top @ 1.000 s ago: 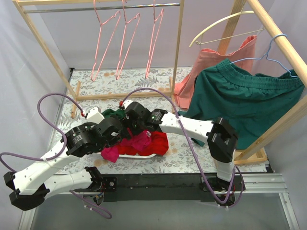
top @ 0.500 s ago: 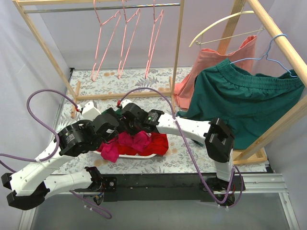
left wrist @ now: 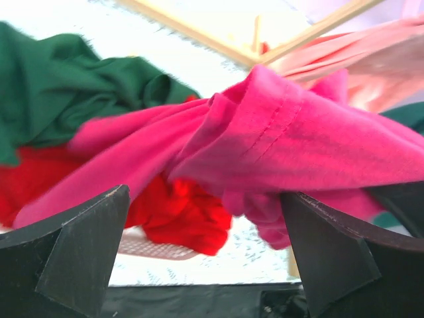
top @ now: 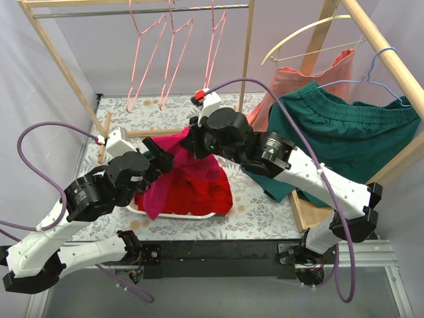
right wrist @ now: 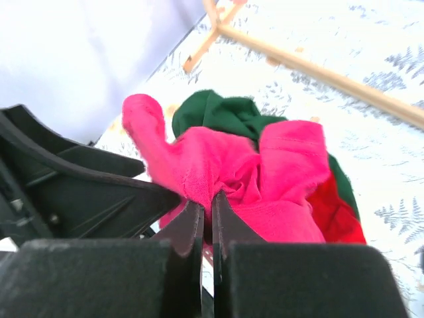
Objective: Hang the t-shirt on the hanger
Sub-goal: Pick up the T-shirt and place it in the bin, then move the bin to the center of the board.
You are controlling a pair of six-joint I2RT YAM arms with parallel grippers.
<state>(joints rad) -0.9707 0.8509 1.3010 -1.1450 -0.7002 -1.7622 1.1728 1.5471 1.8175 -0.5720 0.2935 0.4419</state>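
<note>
Right end effector (right wrist: pixel 207 212) is clamped narrow on a fold of the t-shirt (right wrist: pixel 225 172), with magenta cloth pinched between its fingertips. Left end effector (left wrist: pixel 209 265) stands wide, with the cloth draped across the gap and neither finger pressing it.

Location: the t-shirt (top: pixel 159 192) hangs bunched from the right end effector (top: pixel 189 142) down to the pile on the white tray (top: pixel 175 216), near the middle of the table. The hanger (top: pixel 211 63) hangs on the far rail, well apart from the cloth.

Probable faults:
- Slip. One narrow pinch carries the garment; soft cotton may pull free if the arm moves fast.
- Drag-along. The lower part of the cloth lies on the red garment (top: pixel 209 192) and beside the dark green garment (left wrist: pixel 79 86); either may rise with it.
- Wrong grasp point. The cloth is twisted; neither the collar nor the hem opening can be identified, so threading the hanger may fail.
- Missed second grasp. The left end effector (top: pixel 154 158) may shut on a doubled fold.
</note>
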